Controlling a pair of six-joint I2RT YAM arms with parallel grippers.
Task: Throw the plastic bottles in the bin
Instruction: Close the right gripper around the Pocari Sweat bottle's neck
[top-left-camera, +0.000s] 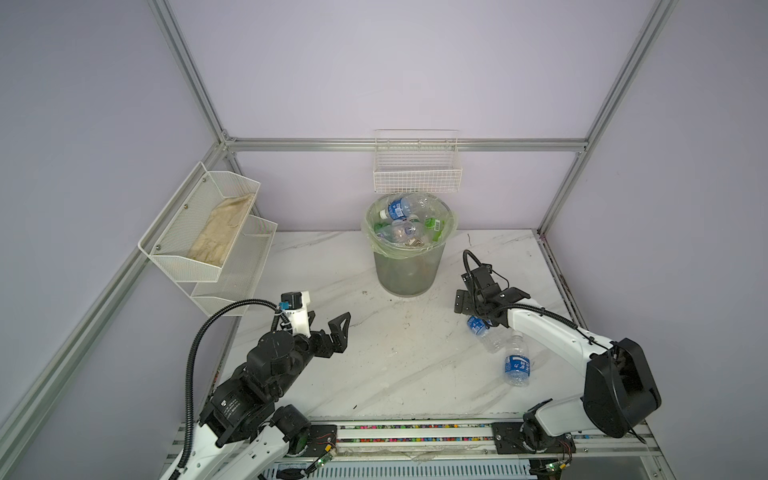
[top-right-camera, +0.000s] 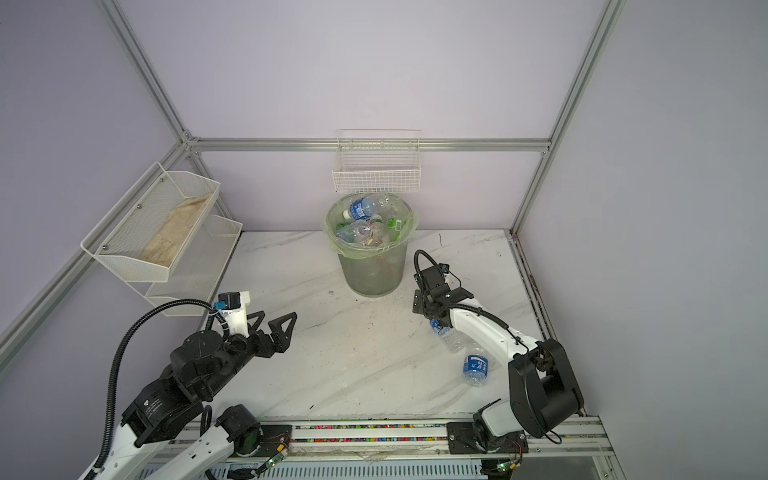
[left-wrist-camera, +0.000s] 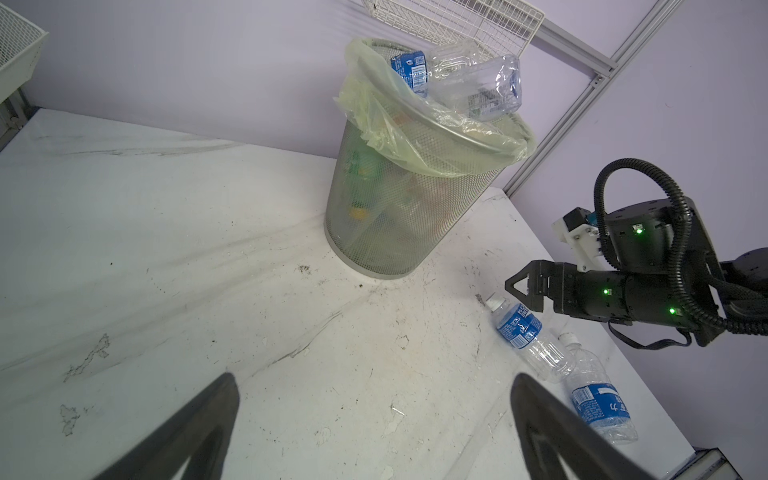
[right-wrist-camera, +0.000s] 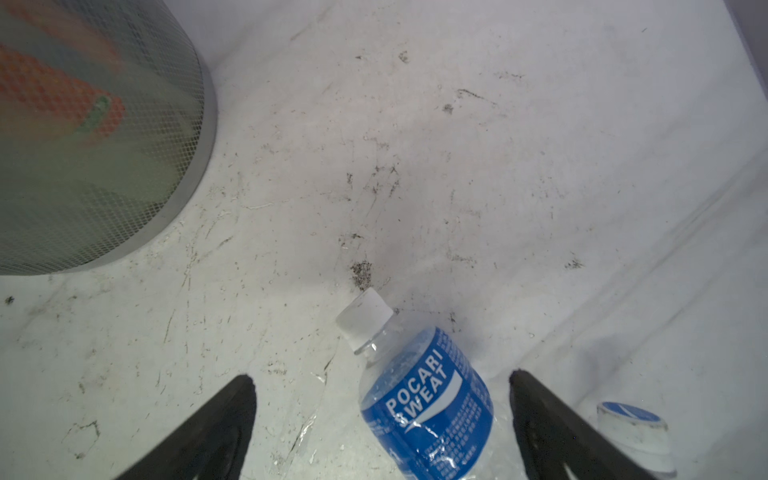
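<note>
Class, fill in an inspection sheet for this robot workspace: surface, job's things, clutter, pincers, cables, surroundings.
Surface: white marbled table, scuffed and dirt-specked.
Job's things: bin heaped with binned bottles; farther bottle and nearer bottle lie on the table.
Clutter: nothing seen.
Pincers: left pincer open, empty; right pincer open, above the farther bottle.
Cables: left hose and right hose, black, looped.
Surroundings: wire basket on the back wall; mesh shelf holding a beige sheet.

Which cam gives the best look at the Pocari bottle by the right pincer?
Right wrist: the bottle lies close up, framed by the open right pincer, cap and label readable, base cut off. Left wrist shows it whole but small, beside a second bottle. In both top views the right arm covers part of it.
</note>
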